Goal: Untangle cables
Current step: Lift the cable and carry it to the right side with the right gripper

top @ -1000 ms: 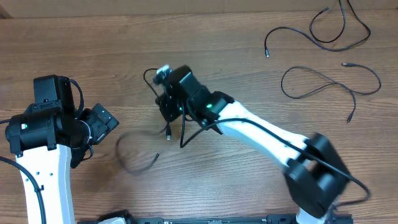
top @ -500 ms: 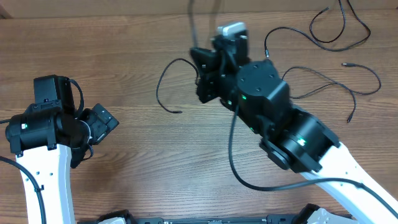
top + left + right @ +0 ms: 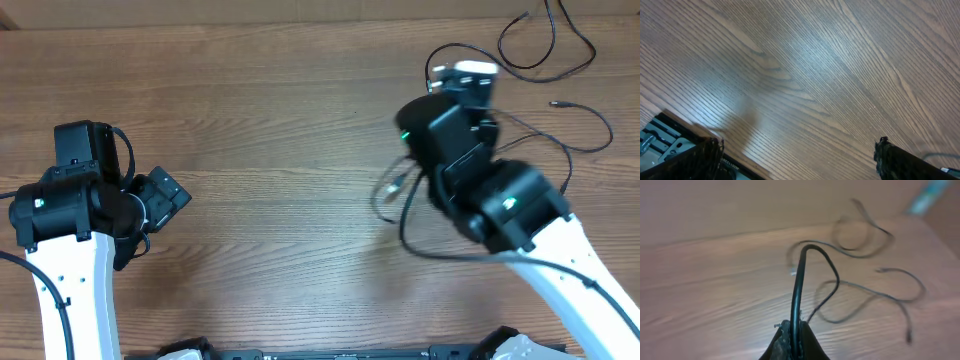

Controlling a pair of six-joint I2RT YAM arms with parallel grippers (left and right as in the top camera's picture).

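Right tool (image 3: 794, 342), clamped on the last cable (image 3: 798, 285), has swung across beside two freed cables (image 3: 609, 130); left tool (image 3: 799, 159) gapes wide

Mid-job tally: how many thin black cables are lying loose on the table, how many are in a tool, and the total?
Cables lying loose: 2 (upper cable, lower cable)
Held cable, pinched in the right tool: 1
Total: 3 cables
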